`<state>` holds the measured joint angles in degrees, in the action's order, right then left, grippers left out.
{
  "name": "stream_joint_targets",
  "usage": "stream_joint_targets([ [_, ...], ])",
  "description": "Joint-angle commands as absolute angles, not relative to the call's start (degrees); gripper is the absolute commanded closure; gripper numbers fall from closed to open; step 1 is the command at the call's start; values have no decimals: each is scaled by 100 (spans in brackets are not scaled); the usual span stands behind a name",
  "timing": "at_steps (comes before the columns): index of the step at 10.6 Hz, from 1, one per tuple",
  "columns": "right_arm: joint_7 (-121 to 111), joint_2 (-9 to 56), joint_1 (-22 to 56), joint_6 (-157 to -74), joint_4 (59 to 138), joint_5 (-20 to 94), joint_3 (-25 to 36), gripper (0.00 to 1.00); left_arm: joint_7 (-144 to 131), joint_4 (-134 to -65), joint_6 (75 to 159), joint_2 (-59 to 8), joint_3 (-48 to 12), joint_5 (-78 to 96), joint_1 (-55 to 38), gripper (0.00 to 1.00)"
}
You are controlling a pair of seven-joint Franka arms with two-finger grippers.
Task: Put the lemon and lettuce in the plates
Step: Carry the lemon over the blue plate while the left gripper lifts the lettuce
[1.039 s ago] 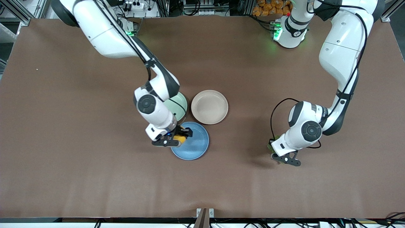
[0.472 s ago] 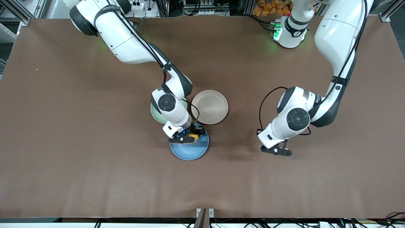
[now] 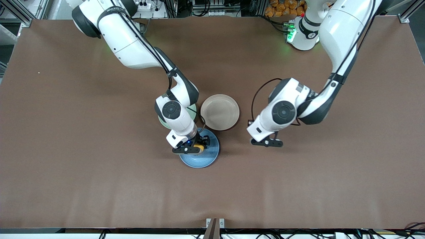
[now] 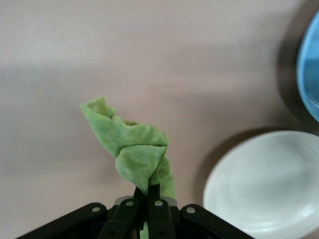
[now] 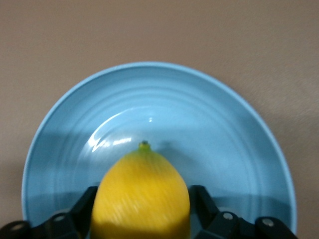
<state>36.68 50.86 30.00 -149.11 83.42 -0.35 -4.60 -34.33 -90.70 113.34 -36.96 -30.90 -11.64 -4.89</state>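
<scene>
The yellow lemon (image 5: 142,194) sits low over the blue plate (image 5: 224,129), between the fingers of my right gripper (image 5: 144,191). Those fingers stand apart at its sides, open. In the front view the right gripper (image 3: 194,147) and the lemon (image 3: 199,146) are over the blue plate (image 3: 202,160). My left gripper (image 4: 148,191) is shut on the green lettuce (image 4: 132,149), which hangs crumpled from the fingertips. The left gripper (image 3: 267,142) is over bare table beside the beige plate (image 3: 219,112), toward the left arm's end. The beige plate (image 4: 264,184) holds nothing.
A pale green plate (image 3: 160,120) lies beside the beige plate, mostly hidden under my right arm's wrist. The three plates touch in a cluster at mid-table. Brown table surface spreads all around them.
My right gripper came down toward the blue plate and its fingers have parted from the lemon. My left arm carried the lettuce toward the beige plate.
</scene>
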Motion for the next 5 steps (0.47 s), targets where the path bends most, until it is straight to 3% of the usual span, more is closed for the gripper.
stream_joint_targets([
  [1, 3797, 5159, 2971, -14828, 8139, -141, -475, 0, -4145, -9167, 11127, -3551, -3453, -1064, -544, 100],
  [3, 3928, 5142, 2962, -14635, 7972, -53, -483, 0, -4726, -9132, 11179, -3612, -3480, -1072, -860, 100],
  [5, 3990, 5089, 2971, -13743, 7553, 235, -483, 0, -5043, -9114, 11311, -3848, -3472, -1072, -1097, 100],
])
